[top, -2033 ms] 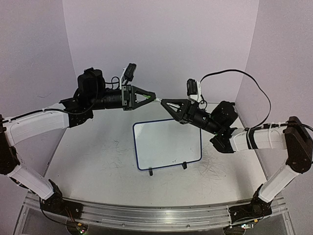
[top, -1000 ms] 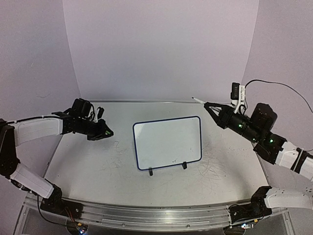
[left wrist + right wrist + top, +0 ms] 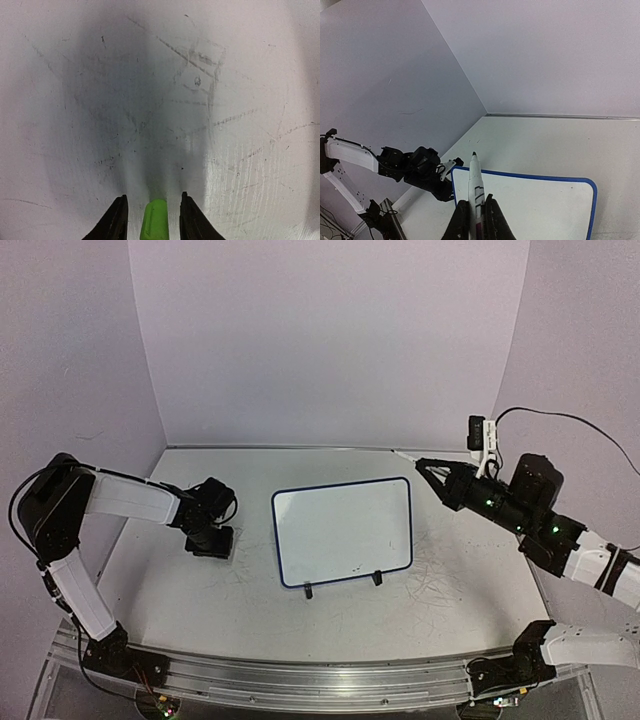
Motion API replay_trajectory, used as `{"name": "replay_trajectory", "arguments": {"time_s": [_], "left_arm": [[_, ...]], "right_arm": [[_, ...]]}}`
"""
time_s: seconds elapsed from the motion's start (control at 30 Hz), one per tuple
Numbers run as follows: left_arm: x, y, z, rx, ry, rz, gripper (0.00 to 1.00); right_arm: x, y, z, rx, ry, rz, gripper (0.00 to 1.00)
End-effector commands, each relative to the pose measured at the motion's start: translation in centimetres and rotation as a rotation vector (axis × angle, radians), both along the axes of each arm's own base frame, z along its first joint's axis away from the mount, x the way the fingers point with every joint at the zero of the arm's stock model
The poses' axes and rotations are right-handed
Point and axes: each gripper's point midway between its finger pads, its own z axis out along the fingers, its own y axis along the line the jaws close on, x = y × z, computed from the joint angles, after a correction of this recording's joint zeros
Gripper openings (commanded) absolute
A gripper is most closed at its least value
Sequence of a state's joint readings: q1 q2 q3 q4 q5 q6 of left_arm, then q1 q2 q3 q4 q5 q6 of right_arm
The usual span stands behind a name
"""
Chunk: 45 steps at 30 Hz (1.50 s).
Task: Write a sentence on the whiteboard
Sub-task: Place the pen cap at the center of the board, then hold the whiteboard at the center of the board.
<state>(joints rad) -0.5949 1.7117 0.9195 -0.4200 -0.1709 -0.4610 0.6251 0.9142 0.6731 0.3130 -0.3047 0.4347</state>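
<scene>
We see the whiteboard [image 3: 343, 533] lying between the two arms, nothing written on it yet. Just past its far right corner the right gripper [image 3: 476, 200] is clamped on the uncapped marker [image 3: 475, 180]. Left of the board, apart from it, the left gripper [image 3: 153, 197] points down at the tabletop [image 3: 450, 580], jaws parted with gaps either side of the green cap [image 3: 154, 220]. We judge the cap may roll once freed. A hard press could tilt the marker or shove the board on its small feet [image 3: 308, 591]. Nothing stands between marker and board
</scene>
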Motion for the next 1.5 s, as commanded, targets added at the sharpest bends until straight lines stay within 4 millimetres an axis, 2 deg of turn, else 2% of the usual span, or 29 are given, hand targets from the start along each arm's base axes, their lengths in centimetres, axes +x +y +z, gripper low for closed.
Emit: {"name": "replay_trajectory", "arguments": {"time_s": [0.0, 0.13, 0.3, 0.5, 0.67, 0.83, 0.97, 1.1, 1.2, 1.3, 1.47], "left_arm": [[1.5, -1.1, 4.6, -0.072, -0.115, -0.015, 0.42], [1.6, -1.5, 7.7, -0.126, -0.17, -0.023, 0.49], [1.2, -1.5, 12.1, -0.181, -0.233, -0.031, 0.58], [0.5, -1.9, 17.7, -0.306, -0.32, -0.091, 0.83], [1.1, -1.2, 21.7, -0.375, -0.412, -0.14, 0.98], [1.7, -1.8, 24.8, -0.494, -0.552, -0.223, 0.99], [2.8, -3.1, 25.1, -0.63, -0.541, -0.274, 1.0], [4.3, -4.9, 22.8, -0.747, -0.451, -0.302, 0.98], [4.6, -6.9, 21.5, -0.852, -0.386, -0.369, 0.95], [4.9, -8.2, 21.6, -0.905, -0.361, -0.431, 0.92], [5.9, -8.9, 22.5, -0.915, -0.375, -0.477, 0.92]], "right_arm": [[0.2, 0.3, 0.2, -0.006, -0.014, 0.003, 0.0], [1.1, -0.3, -0.7, -0.062, 0.012, -0.056, 0.0], [1.7, -2.4, -0.8, -0.107, 0.009, -0.173, 0.0], [1.7, -3.8, -0.4, -0.145, 0.002, -0.236, 0.0], [1.9, -4.2, -0.9, -0.183, 0.018, -0.262, 0.0], [2.0, -4.5, -1.0, -0.199, 0.023, -0.278, 0.0], [2.0, -4.0, -1.0, -0.2, 0.036, -0.253, 0.0], [1.6, -2.8, -1.3, -0.206, 0.03, -0.18, 0.0], [1.7, -2.1, -1.4, -0.211, 0.029, -0.152, 0.0], [1.8, -1.4, -1.2, -0.211, 0.025, -0.128, 0.0], [1.8, 0.2, -1.0, -0.206, 0.015, -0.084, 0.0]]}}
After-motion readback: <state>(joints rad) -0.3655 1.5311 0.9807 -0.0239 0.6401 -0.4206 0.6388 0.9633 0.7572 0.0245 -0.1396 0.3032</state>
